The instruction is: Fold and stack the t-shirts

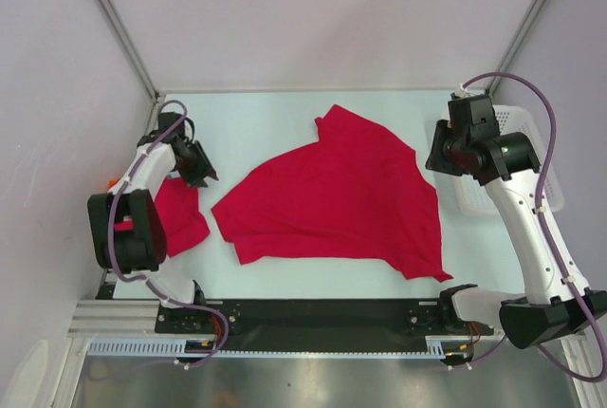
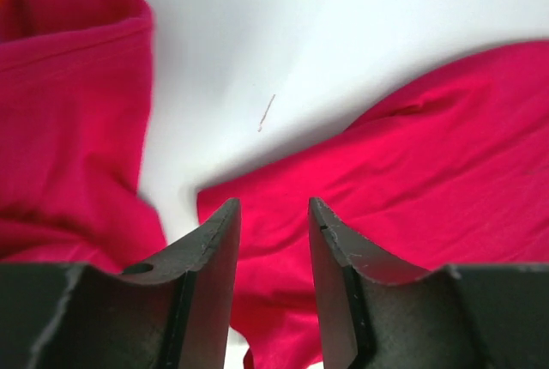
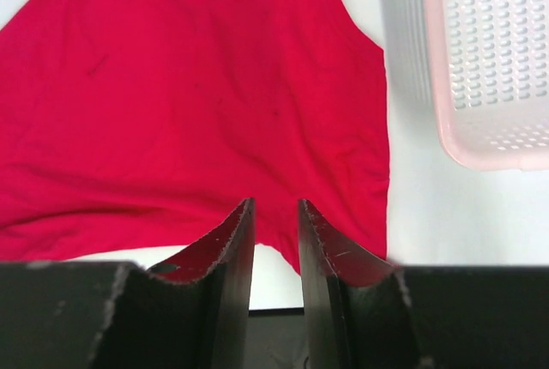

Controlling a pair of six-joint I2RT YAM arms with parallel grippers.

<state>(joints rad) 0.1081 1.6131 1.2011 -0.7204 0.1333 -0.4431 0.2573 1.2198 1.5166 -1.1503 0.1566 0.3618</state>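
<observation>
**A:** Where's the cloth?

**B:** One crimson spread shirt [image 1: 337, 194] lies mid-worktop [image 1: 256, 123] between the arms, with an uneven outline and its near edge looking doubled over. A folded shirt [image 1: 182, 213] sits at the left, partly under the left arm. The white mesh basket [image 1: 536, 157] is at the far right, near the right arm.

**A:** End effectors?

**B:** The left end effector [image 2: 273, 236] has its jaws moderately parted with nothing between them. It hangs over the strip of bare worktop between the two shirts, close to the spread shirt's left tip. The right end effector [image 3: 276, 236] has a narrower gap and is also empty. It sits above the spread shirt's right-hand portion, with the basket off to one side.

**A:** How will it handle?

**B:** My judgement is light, limp and without stiffness. It will drape, sag and drag across the surface rather than hold a shape. It's grippy enough and not fragile.

**A:** Where should it be gripped?

**B:** At corners or along a hem, one arm per side, so a fold comes over square. The edges lie thin against the worktop, so the approach needs to come in low. A pinch along the doubled near edge could catch one layer or two, and a mid-panel pinch would only bunch the cloth.
</observation>
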